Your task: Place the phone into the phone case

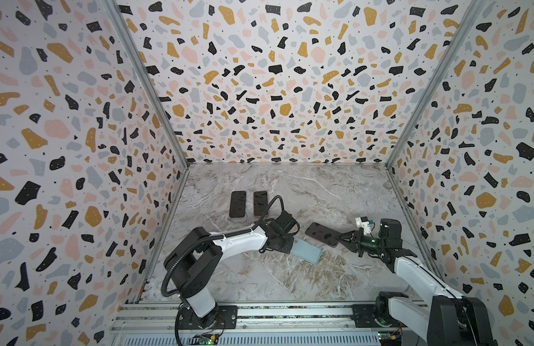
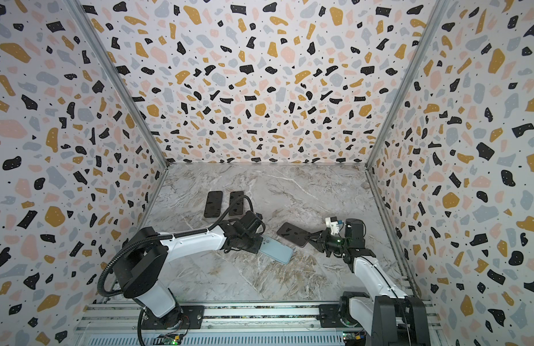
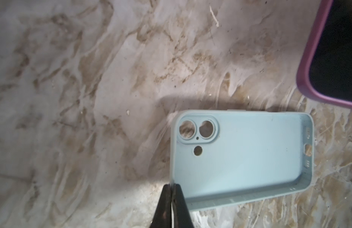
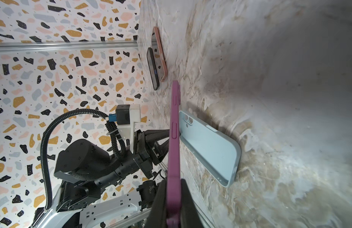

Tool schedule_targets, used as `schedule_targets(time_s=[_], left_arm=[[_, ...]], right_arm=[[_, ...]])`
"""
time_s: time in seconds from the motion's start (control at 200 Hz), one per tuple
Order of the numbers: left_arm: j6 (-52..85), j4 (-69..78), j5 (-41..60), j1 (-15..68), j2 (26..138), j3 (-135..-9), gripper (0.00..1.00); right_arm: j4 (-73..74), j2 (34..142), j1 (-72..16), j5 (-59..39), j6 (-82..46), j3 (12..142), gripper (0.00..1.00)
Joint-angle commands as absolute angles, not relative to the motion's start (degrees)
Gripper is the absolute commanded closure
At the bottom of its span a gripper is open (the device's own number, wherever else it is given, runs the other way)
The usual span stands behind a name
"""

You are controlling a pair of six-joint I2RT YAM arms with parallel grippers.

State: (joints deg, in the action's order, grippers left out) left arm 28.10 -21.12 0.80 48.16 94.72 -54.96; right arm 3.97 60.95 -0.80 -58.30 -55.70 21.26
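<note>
Over the bench (image 1: 289, 185), just behind the blue case (image 1: 307, 254), hangs the purple-edged phone (image 1: 322, 234), clenched in the right pincer (image 1: 339, 238). Their long sides run nearly the same way. The left pincer (image 3: 172, 185) pinches the case's rim tight.

no readable text or markings, phone case (image 3: 240, 158) blank

Top views are evenly lit and fairly sharp, though the walls (image 1: 65, 119) bow at the edges (fisheye look). Left wrist view is soft, worktop (image 3: 92, 79) smeary, dark shadow beside the blue case (image 3: 250, 154). Right fingers (image 4: 158, 207) blur up close.
</note>
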Motion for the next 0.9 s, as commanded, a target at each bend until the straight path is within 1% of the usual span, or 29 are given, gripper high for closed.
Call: schedule_targets(time_s=[0.0,0.22,0.4,0.481,0.706,0.891], left_arm=[[30.9,-19.0,0.7,47.8,91.3,-52.0,0.95],[32.5,-17.4,0.3,47.4,87.9,-47.1,0.95],[33.4,-15.7,1.4,47.4,87.1,-45.5,0.94],[33.4,-15.5,1.4,47.3,87.0,-45.3,0.9],[33.5,-14.9,1.5,47.2,86.9,-45.0,0.77],[33.4,-14.1,1.8,46.8,86.8,-45.2,0.71]], right_arm=[[2.1,61.7,-3.5,-59.8,-52.8,24.2,1.0],[-0.2,63.6,-8.4,-61.3,-47.0,25.5,1.0],[0.0,65.1,-11.8,-61.4,-46.3,24.8,1.0],[-0.2,66.4,-12.8,-61.7,-46.1,24.9,1.0],[-3.8,70.1,-13.5,-61.8,-44.1,26.4,1.0],[-3.0,71.4,-14.0,-61.8,-44.3,26.3,1.0]])
